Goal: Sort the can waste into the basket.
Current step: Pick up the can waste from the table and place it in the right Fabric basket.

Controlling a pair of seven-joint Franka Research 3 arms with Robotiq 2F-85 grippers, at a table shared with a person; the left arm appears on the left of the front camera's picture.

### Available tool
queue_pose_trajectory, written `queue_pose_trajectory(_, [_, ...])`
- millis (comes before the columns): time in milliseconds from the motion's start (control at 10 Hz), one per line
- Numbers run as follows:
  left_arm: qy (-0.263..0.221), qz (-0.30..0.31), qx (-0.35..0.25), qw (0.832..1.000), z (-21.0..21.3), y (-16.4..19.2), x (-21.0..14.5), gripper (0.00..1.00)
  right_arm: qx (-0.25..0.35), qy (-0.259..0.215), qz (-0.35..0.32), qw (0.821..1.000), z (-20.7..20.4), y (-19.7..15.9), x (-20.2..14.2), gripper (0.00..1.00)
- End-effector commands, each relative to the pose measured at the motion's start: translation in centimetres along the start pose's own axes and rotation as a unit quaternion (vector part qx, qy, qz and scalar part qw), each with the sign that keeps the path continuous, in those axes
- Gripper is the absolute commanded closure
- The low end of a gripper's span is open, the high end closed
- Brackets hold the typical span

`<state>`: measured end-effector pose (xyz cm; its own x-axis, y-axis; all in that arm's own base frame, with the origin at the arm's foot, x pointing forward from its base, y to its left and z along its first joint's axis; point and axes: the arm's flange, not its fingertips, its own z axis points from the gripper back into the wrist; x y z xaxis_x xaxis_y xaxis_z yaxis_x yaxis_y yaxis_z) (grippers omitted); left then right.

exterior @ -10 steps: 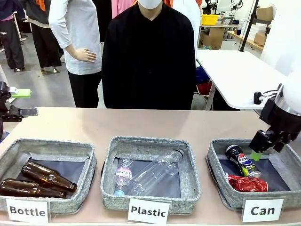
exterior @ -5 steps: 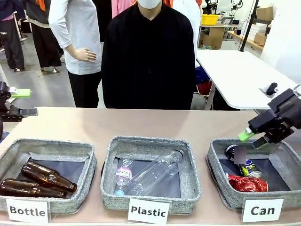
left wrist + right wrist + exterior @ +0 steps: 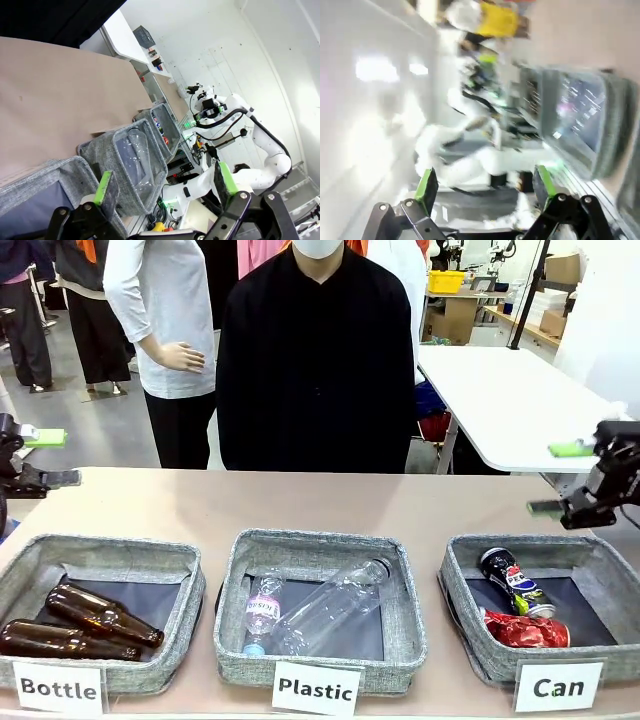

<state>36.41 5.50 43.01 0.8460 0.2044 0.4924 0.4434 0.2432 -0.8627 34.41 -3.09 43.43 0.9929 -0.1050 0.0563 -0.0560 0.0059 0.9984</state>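
My right gripper [image 3: 563, 478] hangs with jaws apart and empty; below it the blue can [image 3: 514, 582] and red can [image 3: 525, 630] lie in the basket [image 3: 460, 615]. My left gripper [image 3: 165, 184] is likewise spread.

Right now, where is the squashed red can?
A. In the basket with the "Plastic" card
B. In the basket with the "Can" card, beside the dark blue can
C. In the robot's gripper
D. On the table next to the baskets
B. The crushed red can lies inside the basket marked "Can", just in front of the dark blue can.
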Motion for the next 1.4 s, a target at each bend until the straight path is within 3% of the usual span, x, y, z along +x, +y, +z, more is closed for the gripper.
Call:
queue_pose_trajectory(0, [-0.004, 0.004, 0.0, 1.0, -0.01, -0.34, 0.1, 0.0, -0.072, 0.044, 0.017, 0.996, -0.46, 0.6, -0.03, 0.0])
queue_pose_trajectory(1300, [-0.004, 0.004, 0.0, 1.0, -0.01, -0.34, 0.1, 0.0, -0.072, 0.044, 0.017, 0.996, -0.46, 0.6, -0.03, 0.0])
